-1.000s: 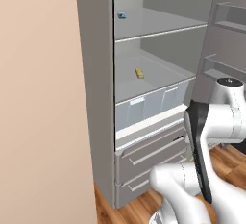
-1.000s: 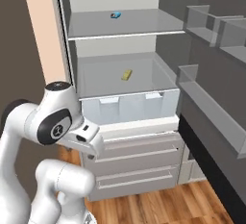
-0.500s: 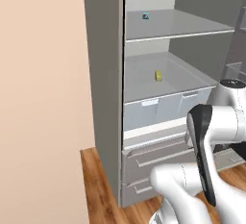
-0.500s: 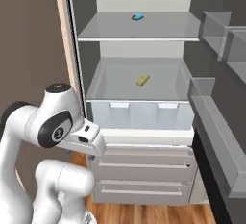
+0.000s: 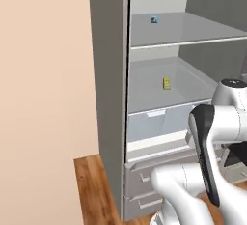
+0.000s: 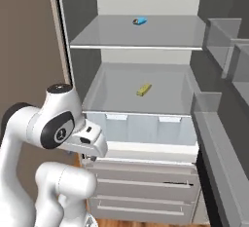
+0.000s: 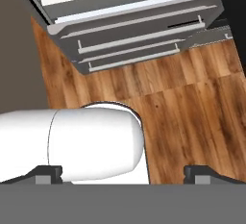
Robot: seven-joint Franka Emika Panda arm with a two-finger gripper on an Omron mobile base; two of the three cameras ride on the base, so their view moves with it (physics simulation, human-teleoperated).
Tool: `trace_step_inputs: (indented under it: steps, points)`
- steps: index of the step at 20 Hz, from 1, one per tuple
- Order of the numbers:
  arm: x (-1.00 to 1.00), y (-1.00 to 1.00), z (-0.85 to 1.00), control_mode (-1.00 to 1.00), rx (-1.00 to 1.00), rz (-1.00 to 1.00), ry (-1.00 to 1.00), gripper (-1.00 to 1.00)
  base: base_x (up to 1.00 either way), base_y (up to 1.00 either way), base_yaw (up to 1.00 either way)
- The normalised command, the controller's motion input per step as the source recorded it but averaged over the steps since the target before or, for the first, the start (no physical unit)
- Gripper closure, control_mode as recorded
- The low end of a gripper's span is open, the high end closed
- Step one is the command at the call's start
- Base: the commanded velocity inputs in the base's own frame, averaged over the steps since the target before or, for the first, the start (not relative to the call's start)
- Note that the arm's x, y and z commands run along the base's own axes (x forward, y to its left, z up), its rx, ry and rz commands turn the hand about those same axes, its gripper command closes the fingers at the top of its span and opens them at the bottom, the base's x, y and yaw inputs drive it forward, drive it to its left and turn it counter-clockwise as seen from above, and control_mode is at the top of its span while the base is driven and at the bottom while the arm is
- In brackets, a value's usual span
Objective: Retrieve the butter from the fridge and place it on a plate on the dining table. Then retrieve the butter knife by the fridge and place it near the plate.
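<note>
The fridge (image 5: 110,98) stands open in front of me, with grey shelves and drawers (image 6: 146,192) below. The butter (image 5: 166,83) is a small pale-yellow stick lying on the lower shelf, near its middle (image 6: 143,90). My gripper (image 7: 125,172) is open, its two dark fingertips (image 7: 204,173) far apart with nothing between them. It points down at the wooden floor in front of the fridge drawers (image 7: 139,31), well below and short of the butter. The plate, dining table and butter knife are out of view.
A small blue-and-red packet (image 5: 154,20) lies on the upper shelf (image 6: 139,21). The open fridge door with its bins (image 6: 221,119) juts out on the right. A beige wall (image 5: 43,98) flanks the fridge on the left. Wooden floor (image 7: 192,98) lies in front.
The whole picture has shifted: the base has moved, so the fridge interior now sits closer and more centred. The butter lies where it did on its shelf. The gripper stays open.
</note>
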Motion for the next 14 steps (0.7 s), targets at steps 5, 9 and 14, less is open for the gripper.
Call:
trace_step_inputs:
  steps: [5, 9, 14]
  points:
    - [0.00, 0.00, 0.00, 1.00, 0.00, 0.00, 0.00, -1.00, 0.69, -0.44, 0.21]
    - [0.00, 0.00, 0.00, 1.00, 0.00, 0.00, 0.00, -1.00, 0.33, -0.34, 0.17]
    - [0.00, 0.00, 0.00, 1.00, 0.00, 0.00, 0.00, -1.00, 0.19, -0.45, 0.05]
